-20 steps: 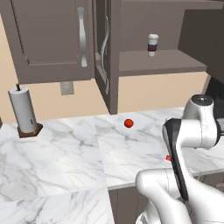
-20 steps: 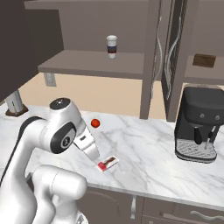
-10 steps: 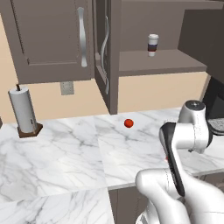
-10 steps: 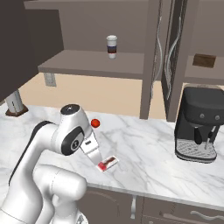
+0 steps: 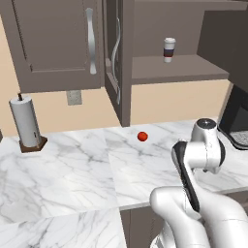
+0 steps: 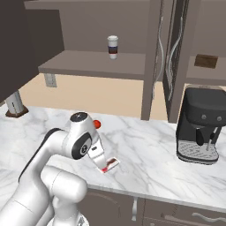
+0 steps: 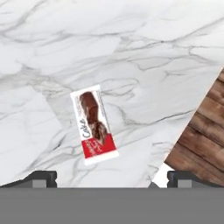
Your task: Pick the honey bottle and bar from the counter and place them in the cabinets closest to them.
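The bar (image 7: 93,126), in a red-and-white wrapper with a brown part, lies flat on the white marble counter (image 7: 144,52). My gripper (image 7: 112,178) hangs open above it, and the bar lies just ahead of the gap between the two wide-apart fingertips (image 7: 41,176), left of its middle. From the right base view the bar (image 6: 110,164) pokes out beside the white hand (image 6: 97,154), close to the counter's front edge. In the left base view the arm (image 5: 198,160) covers the bar. The honey bottle is out of view.
A red ball (image 5: 142,136) sits on the counter behind the arm. A paper towel stand (image 5: 26,123) is far left, a black coffee machine (image 6: 201,126) far right. A paper cup (image 6: 113,47) stands on the open cabinet shelf (image 6: 88,62). Beyond the counter edge is wooden floor (image 7: 201,140).
The arm's upper joints have swung to the right and lower, with the hand staying over the bar. The bar and the red ball have not moved.
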